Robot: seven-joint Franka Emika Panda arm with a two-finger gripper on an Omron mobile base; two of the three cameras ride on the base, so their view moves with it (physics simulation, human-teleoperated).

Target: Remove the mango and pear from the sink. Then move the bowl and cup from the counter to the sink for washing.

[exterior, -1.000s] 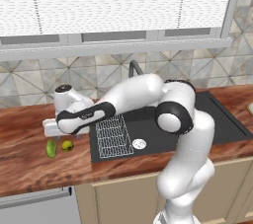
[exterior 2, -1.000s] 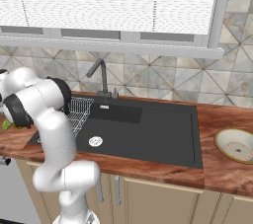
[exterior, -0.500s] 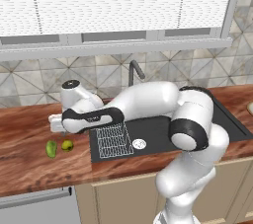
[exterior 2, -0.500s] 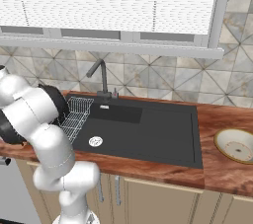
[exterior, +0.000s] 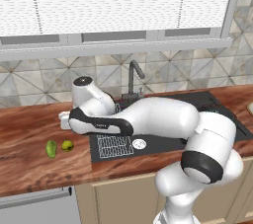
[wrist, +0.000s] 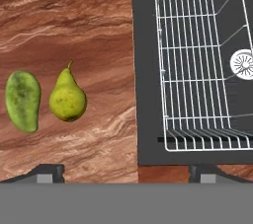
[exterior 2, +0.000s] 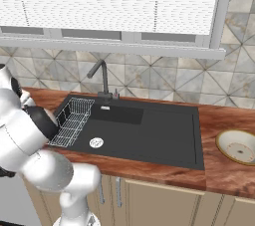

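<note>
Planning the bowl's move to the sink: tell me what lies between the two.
Nothing visible does. The bowl sits on the counter just right of the sink, with bare wood between them, and the basin is empty except for the wire rack at its left end.

glossy white rounded arm with dark joint bands.

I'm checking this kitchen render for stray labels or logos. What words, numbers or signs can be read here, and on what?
None can be read: no text, brand or number on the counter, sink, wire rack, mango, pear or bowl.
</note>
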